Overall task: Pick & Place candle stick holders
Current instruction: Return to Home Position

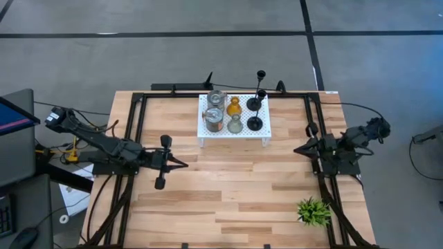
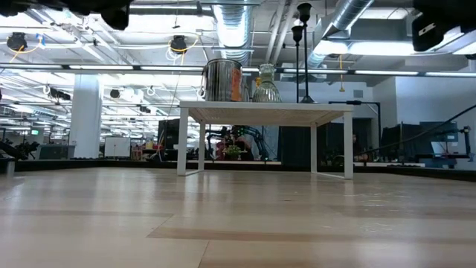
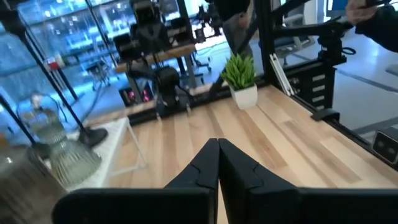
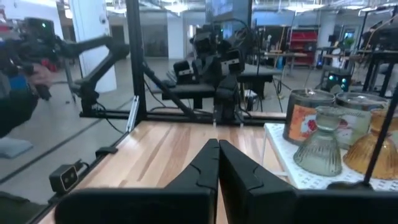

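Jaws together: left gripper point(image 1: 185, 164), right gripper point(image 1: 296, 149); six holders point(image 1: 213, 119) atop one stand point(image 1: 239, 135).

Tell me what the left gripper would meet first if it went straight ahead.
Probably the right arm, facing the left gripper across the table; the white stand lies off to one side. Alignment is not certain.

White perforated stand point(image 1: 235, 137) on the wooden table point(image 1: 228, 187) — spiky green plant point(image 1: 313, 211) well apart
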{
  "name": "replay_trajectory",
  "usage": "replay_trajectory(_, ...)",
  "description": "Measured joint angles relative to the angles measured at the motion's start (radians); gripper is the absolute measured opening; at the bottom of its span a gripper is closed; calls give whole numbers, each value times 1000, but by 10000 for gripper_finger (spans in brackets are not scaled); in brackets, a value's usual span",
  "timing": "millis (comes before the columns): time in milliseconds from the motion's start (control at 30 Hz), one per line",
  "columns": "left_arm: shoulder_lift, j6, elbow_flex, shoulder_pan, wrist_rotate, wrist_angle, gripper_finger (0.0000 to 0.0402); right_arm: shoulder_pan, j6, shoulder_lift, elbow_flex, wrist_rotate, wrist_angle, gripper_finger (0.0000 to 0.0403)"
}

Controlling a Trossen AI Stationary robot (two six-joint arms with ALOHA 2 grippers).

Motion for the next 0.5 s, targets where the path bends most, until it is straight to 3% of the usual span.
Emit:
replay_trajectory(200,46,21,1,62,2,44,5,3,-9,10,-5,-34,12,0)
replay_trajectory(333,96,22,1,175,30,85,5,1,-18,1,-21,-33,13,0)
replay_trajectory(500,88,20,1,389,246,126,5,1,-41,1,-22,-35,27,0)
